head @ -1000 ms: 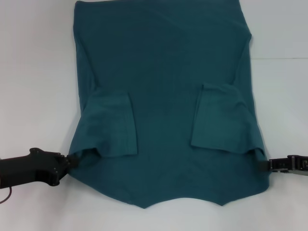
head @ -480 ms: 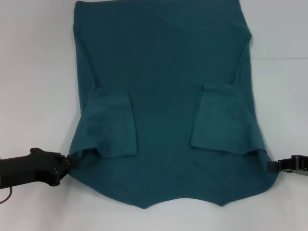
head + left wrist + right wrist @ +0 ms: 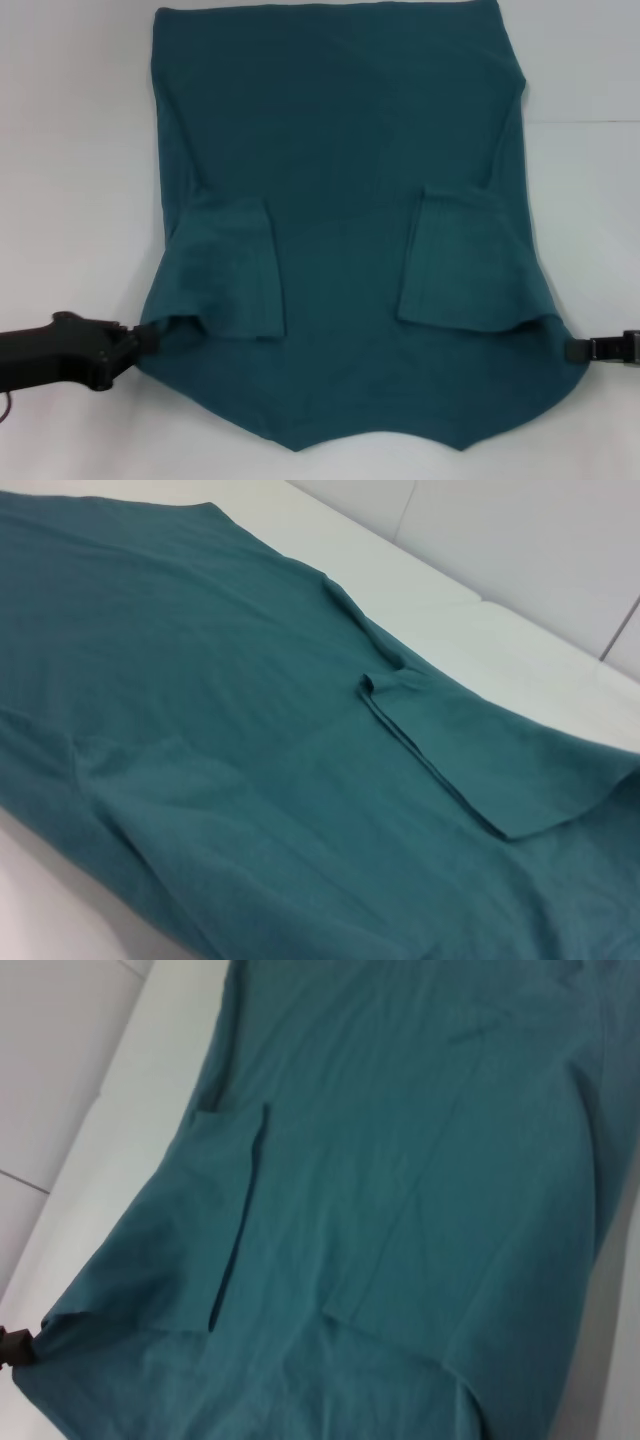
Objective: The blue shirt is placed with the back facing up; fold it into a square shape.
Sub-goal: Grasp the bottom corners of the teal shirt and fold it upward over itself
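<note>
Both tools, the left tool (image 3: 140, 338) and right tool (image 3: 570, 350), each pinching a shoulder corner of the blue shirt (image 3: 340, 200), have risen slightly for the upcoming fold.

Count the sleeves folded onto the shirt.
2. One sleeve lies on the shirt's left side, near the left tool; the other sleeve lies on its right side, near the right tool.

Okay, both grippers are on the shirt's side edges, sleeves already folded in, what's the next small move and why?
Probably lift both edges together and draw them toward the near end. The left gripper and right gripper each pinch a near side corner of the blue shirt, stretched flat on the white table, so halving its length looks next.
</note>
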{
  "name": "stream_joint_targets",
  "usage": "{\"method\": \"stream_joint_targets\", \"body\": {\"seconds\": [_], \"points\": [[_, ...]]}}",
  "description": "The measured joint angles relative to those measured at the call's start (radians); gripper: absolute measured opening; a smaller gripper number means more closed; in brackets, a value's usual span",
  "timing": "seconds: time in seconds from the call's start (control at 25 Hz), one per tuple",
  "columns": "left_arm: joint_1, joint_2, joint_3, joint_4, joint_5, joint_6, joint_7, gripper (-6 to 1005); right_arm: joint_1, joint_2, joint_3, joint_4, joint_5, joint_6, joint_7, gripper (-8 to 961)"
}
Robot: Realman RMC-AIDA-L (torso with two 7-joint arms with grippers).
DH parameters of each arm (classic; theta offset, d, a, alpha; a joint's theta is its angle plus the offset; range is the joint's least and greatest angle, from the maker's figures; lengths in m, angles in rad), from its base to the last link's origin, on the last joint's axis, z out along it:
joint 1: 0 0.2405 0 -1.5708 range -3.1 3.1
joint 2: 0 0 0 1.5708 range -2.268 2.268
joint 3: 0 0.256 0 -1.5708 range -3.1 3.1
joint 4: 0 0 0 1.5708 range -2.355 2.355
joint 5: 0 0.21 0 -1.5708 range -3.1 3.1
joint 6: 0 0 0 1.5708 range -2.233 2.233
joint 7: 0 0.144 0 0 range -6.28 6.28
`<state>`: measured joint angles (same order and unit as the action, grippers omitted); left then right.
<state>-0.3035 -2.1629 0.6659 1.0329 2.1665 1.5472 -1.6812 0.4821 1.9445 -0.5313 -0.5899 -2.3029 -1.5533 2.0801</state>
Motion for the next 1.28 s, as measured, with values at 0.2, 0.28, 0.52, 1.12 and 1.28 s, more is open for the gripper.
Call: {"method": "stream_joint_targets", "body": {"seconds": [0.2, 0.28, 0.52, 1.12, 1.28], "points": [[0.017, 0.003, -0.069, 0.029, 0.012, 0.105, -0.038, 1, -0.039, -0.002, 0.035, -0.005, 0.002, -0.064, -0.072, 54], [0.023, 0.003, -0.084, 0.037, 0.014, 0.137, -0.049, 0, -0.06, -0.004, 0.051, -0.006, 0.002, -0.093, -0.103, 54], [0.038, 0.003, -0.112, 0.047, 0.046, 0.23, -0.069, 1, -0.126, -0.018, 0.098, -0.007, 0.001, -0.177, -0.185, 54], [0.067, 0.002, -0.167, 0.046, 0.114, 0.435, -0.081, 1, -0.22, -0.029, 0.144, -0.04, -0.005, -0.315, -0.281, 55], [0.043, 0.003, -0.184, 0.031, 0.106, 0.424, -0.081, 0, -0.181, -0.029, 0.173, -0.039, 0.001, -0.302, -0.284, 55]]}}
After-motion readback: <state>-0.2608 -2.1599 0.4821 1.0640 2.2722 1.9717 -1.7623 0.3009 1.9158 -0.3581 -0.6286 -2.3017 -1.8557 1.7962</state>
